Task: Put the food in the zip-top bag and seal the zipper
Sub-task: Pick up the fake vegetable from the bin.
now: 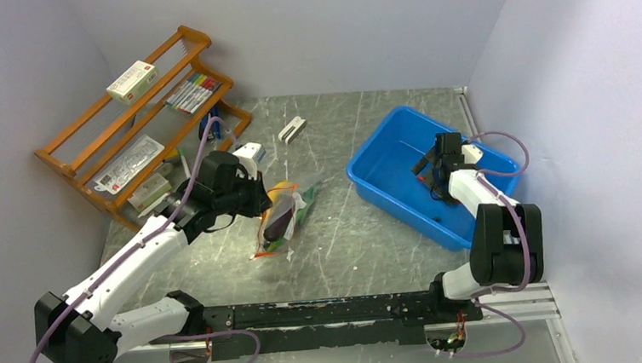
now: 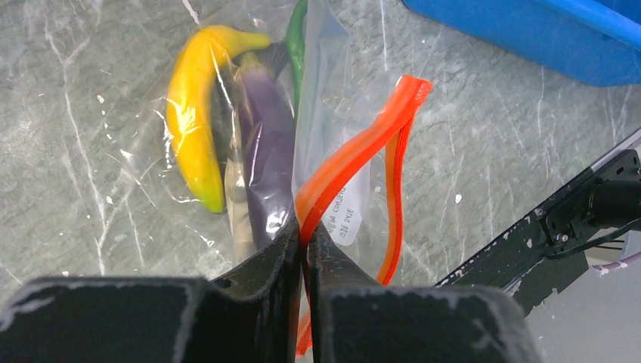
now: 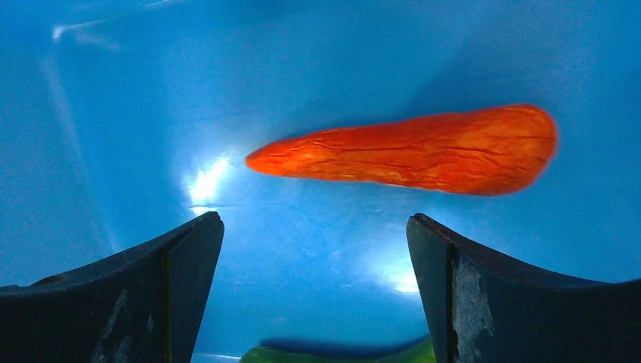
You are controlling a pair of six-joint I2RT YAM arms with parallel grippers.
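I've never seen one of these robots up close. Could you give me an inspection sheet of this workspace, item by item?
Surface: grey marbled table, scratched.
Job's things: the clear zip-top bag is held up by the left gripper and holds a banana piece, an eggplant and a green pod. Its zipper is unsealed. A chili lies in the blue bin. No fish seen.
Clutter: wooden rack with a box and markers; a white block on the table.
Grippers: left gripper shut on the zipper; right gripper open above the chili.
Cables: purple cables loop along both arms.
Surroundings: plain pale walls on three sides.
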